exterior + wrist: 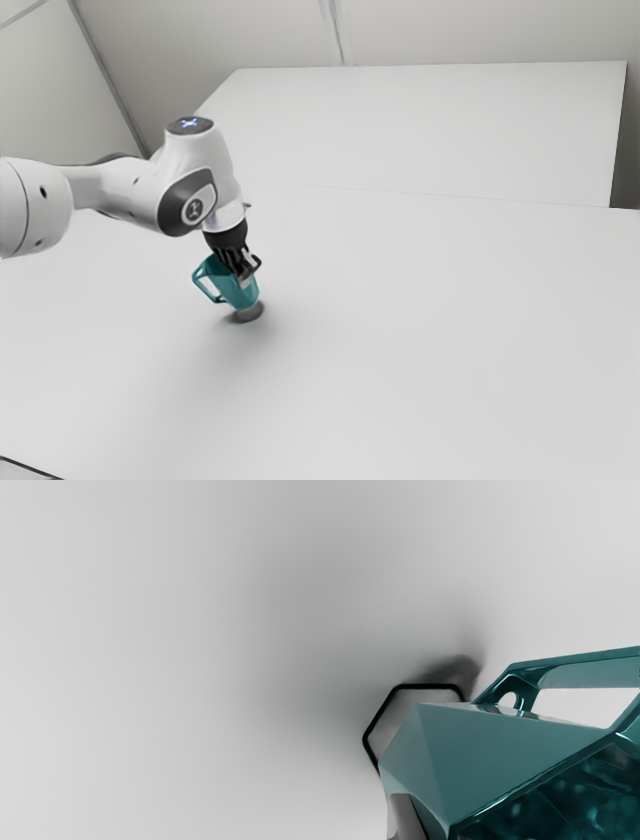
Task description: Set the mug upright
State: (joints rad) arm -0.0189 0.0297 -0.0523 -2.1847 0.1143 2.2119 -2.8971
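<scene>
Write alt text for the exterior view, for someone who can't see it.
A teal mug is tilted at the black gripper of a white robot arm, its handle toward the exterior view's left and a dark patch beneath it. The arm reaches in from that left over a pale table.

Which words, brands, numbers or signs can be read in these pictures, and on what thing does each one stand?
No text is readable.
Side cap of the arm: a small round emblem, too small to read.
Top cap of the arm: a bluish-white sign, too small to read.
Mug: no lettering on the sides that show.
</scene>
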